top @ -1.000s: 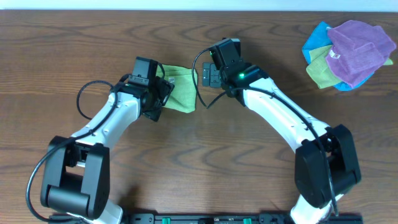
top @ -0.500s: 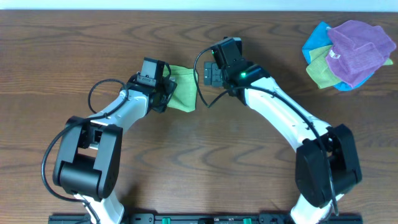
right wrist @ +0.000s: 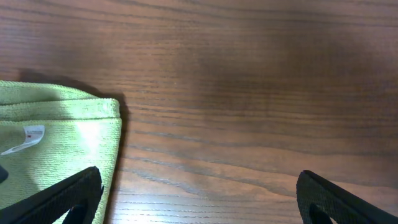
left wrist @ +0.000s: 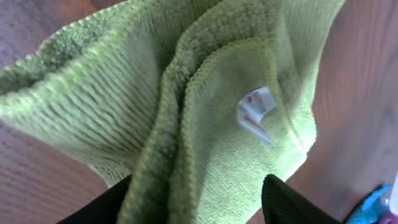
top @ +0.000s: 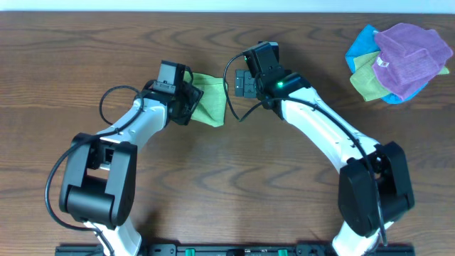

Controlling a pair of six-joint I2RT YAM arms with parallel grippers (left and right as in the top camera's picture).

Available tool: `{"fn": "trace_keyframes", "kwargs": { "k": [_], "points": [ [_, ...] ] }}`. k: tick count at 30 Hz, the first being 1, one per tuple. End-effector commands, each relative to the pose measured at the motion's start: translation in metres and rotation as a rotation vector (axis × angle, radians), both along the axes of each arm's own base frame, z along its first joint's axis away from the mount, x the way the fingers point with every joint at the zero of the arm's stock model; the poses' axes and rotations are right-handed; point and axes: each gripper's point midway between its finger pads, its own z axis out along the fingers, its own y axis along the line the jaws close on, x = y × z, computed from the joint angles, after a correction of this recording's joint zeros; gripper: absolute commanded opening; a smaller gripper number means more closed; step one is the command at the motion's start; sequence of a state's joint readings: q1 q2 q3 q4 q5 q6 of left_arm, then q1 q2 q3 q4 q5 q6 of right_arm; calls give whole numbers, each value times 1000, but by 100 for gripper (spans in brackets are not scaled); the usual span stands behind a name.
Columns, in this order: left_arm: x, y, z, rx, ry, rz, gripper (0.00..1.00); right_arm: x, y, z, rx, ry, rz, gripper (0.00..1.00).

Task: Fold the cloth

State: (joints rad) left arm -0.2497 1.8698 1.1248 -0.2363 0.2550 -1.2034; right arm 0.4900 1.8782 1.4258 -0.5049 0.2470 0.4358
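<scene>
My left tool [left wrist: 193, 208] is closing around a bunched ridge of the light green terry cloth [left wrist: 205, 124], which lies toward 12 o'clock on the wooden tabletop [top: 227, 185]. My right tool [right wrist: 199, 205] gapes empty, with the cloth's corner at its 9 o'clock. I judge this uneven bunch could slip or fold crooked.

The green cloth [top: 210, 101] lies on the table [top: 227, 185] in the upper middle of the overhead frame, folded into a small layered square. Its ribbed terry layers bunch into a raised ridge. A small white label [left wrist: 256, 113] shows on the top layer near a stitched edge.
</scene>
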Motion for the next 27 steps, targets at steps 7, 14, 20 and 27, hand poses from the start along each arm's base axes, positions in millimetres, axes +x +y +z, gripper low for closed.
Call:
{"fn": "trace_keyframes", "kwargs": {
  "k": [7,14,20,27],
  "points": [
    [3,11,15,21,1,-26,50,4,-2,13,-1,-28,2,99],
    [1,12,14,26,9,-32,43,4,-2,13,-1,-28,3,99],
    [3,11,17,34,-7,-54,38,4,-2,13,-1,-29,3,99],
    [28,6,49,74,-120,-146,6,4,-2,13,-1,-28,3,99]
  ]
}}
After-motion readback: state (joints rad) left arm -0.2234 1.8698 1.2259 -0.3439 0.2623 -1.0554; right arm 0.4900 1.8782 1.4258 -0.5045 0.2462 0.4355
